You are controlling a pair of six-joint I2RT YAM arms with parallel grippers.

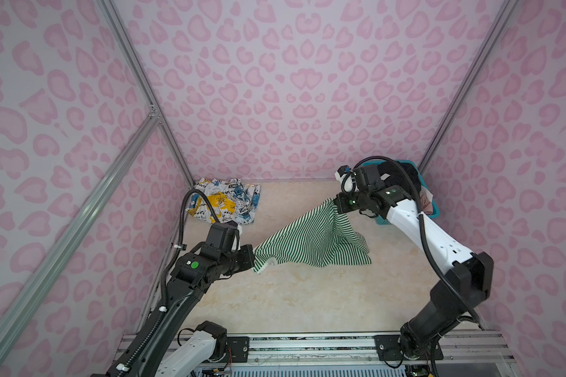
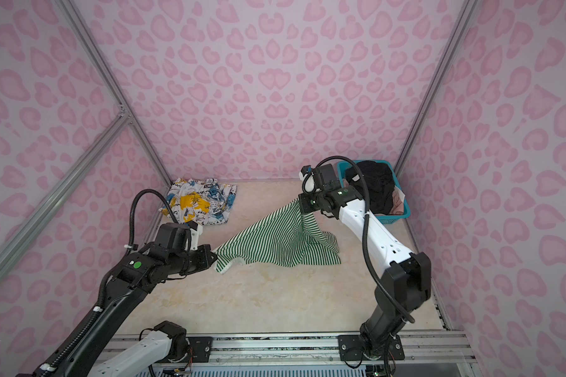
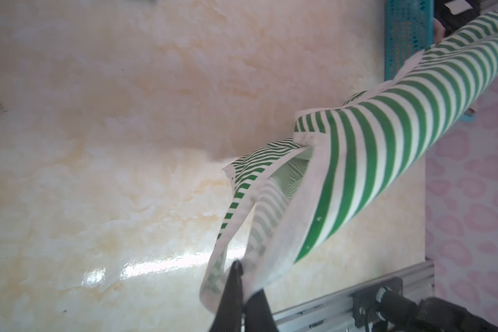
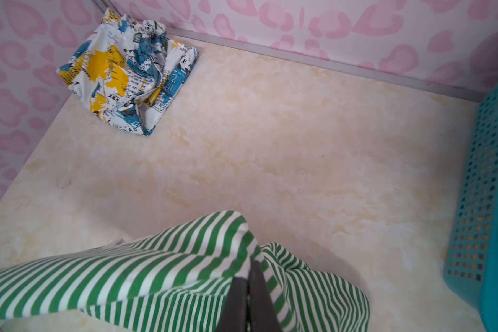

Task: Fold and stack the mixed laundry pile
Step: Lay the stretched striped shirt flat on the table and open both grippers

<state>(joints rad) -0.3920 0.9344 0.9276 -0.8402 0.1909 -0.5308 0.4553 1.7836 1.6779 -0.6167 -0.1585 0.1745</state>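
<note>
Left pincer (image 3: 238,268) on taut green-striped top (image 1: 307,241)

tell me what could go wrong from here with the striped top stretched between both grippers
1. The left gripper pinches only the white edge band of the striped top; a harder pull could slip it free.
2. The top's lower part sags bunched toward the table below the right gripper, so laying it down may trap creases.
3. The right arm passes close by the teal basket and might nudge it.
</note>
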